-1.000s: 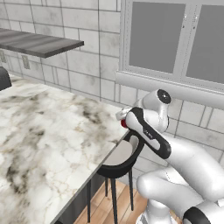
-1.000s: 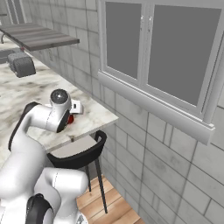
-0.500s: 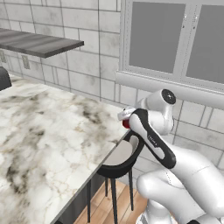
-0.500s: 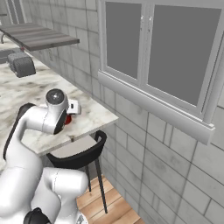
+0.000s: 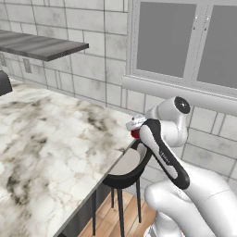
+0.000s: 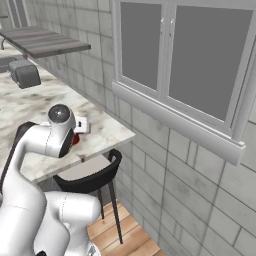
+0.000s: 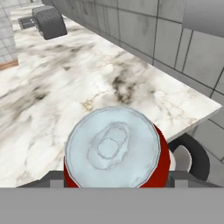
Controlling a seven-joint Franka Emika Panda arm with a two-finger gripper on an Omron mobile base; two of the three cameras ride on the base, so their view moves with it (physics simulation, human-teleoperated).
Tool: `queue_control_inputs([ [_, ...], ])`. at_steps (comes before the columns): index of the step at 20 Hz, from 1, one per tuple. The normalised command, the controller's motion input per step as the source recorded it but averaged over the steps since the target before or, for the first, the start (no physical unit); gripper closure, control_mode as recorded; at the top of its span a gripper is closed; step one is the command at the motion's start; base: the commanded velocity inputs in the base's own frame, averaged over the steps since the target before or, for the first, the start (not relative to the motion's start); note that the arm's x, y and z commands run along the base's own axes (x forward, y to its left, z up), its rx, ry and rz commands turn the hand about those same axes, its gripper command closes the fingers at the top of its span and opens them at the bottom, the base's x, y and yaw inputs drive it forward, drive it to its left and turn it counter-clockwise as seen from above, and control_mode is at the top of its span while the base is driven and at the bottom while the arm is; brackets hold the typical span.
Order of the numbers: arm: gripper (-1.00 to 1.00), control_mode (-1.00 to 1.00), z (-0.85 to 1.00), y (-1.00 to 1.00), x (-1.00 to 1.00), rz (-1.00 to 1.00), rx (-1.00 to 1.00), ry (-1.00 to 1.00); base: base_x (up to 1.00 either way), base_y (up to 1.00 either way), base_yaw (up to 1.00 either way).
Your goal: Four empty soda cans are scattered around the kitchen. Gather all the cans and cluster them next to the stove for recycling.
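Observation:
A red soda can (image 7: 113, 148) with a silver top sits upright between my gripper's (image 7: 114, 178) two fingertips (image 7: 50, 180), which press on its sides. It hangs over the corner of the marble counter (image 7: 87, 78), near the wall. From the left base view a sliver of the can (image 5: 135, 133) shows beside the forearm, which hides the gripper. In the right base view a red bit of the can (image 6: 76, 139) peeks out under the white hand. The stove is out of view.
A grey toaster-like appliance (image 6: 25, 74) stands far back on the counter (image 5: 51, 152). A black stool (image 5: 126, 169) is tucked under the counter's end. A grey wall shelf (image 5: 44, 46) and a window ledge (image 6: 175, 117) run along the tiled wall.
The arm has swung slightly right along the counter's end with the can in its grip. The elbow has not risen. The base has not moved.

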Motion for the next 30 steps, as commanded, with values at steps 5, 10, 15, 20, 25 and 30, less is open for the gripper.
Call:
queue_control_inputs([
  [5,1.0,-1.0,0.02,0.0,-0.21,0.0,0.0,0.0,0.0,0.0,0.0],
  [10,1.0,-1.0,0.02,0.0,-0.21,0.0,0.0,0.0,0.0,0.0,0.0],
  [15,1.0,1.0,0.0,0.0,0.0,0.0,0.0,0.0,-0.32,0.0,0.0],
  [20,1.0,1.0,0.0,0.0,0.0,0.0,0.0,0.0,-0.48,0.02,0.01],
  [25,1.0,1.0,0.0,0.0,0.0,0.0,0.0,0.0,-0.53,0.17,0.02],
  [30,1.0,1.0,0.0,0.0,0.0,0.0,0.0,0.0,-0.59,0.28,0.02],
])
